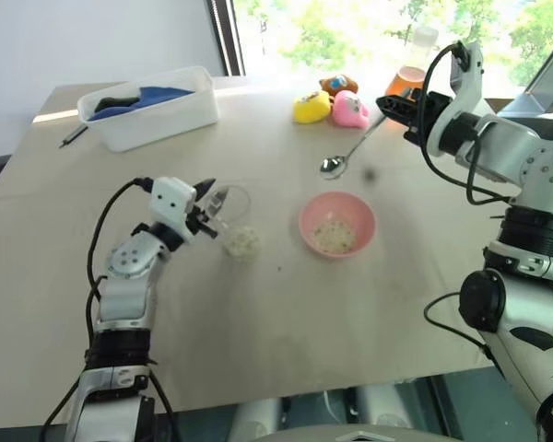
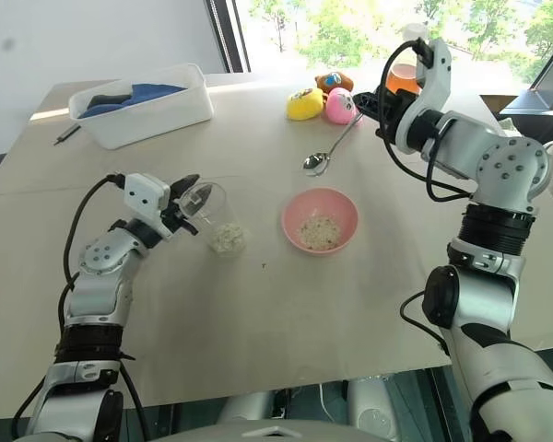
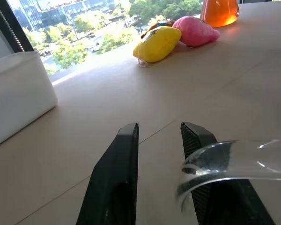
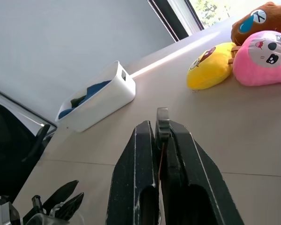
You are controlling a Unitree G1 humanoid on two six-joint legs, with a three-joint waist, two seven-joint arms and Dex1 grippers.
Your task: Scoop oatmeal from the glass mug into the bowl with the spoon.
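Note:
The glass mug stands left of the table's middle with oatmeal in its bottom. My left gripper is at the mug's rim, on its left side. In the left wrist view its fingers stand a narrow gap apart with bare table between them, and the mug's rim crosses in front of one finger. The pink bowl sits to the mug's right with some oatmeal in it. My right gripper is shut on the handle end of the spoon, whose head hangs above the table behind the bowl.
A white tub with blue cloth stands at the back left, with a pen beside it. Yellow and pink plush toys and a flask of orange liquid sit at the back near the window.

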